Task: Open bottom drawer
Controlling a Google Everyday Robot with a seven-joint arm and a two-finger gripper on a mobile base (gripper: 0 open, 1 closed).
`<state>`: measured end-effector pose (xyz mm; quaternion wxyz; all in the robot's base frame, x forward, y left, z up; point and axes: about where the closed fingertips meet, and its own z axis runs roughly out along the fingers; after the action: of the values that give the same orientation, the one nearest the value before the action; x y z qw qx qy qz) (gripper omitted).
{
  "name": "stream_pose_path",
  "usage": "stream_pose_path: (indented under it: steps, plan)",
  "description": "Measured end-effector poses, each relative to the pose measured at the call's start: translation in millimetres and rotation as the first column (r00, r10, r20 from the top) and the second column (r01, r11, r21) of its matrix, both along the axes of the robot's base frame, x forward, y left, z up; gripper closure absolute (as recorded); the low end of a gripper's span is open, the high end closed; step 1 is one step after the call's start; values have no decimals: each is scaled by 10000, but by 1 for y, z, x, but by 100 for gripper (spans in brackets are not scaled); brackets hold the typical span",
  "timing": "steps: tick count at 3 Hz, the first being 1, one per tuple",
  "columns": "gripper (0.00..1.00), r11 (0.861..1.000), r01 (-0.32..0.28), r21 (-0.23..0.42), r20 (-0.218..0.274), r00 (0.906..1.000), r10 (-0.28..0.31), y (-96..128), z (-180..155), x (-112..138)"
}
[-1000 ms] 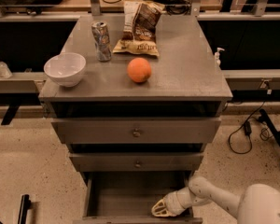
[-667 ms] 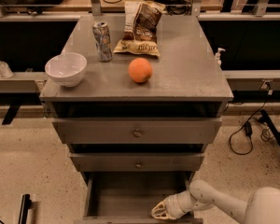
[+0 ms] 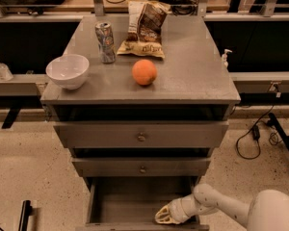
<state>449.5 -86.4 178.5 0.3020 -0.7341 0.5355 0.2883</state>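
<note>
Change: we saw our gripper (image 3: 166,215) barely shift.
Grip: we could not tell.
Drawer: the bottom drawer (image 3: 130,201) stood pulled open, front rim just below the gripper.

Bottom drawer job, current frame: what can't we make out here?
Bottom drawer: its front face and knob are cut off by the lower edge of the camera view.
Pincer, at the drawer's front right corner: contact with the drawer cannot be told, because its own body hides the underside.
Drawer's right inner wall: hidden behind the arm.
Can and snack bag: print too blurred to read.
</note>
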Motion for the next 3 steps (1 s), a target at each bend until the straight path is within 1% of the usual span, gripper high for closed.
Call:
stream_pose_path:
  steps: [1,2,3]
  plan:
    - [100,9975,470,-528,97,9989,-465,-1,-15,31]
    - [100,9895,898,-1130,38,9959,-900,-3,-31,46]
    - [100,9830,960,-1566,-336,9942,-1025,2,-48,45]
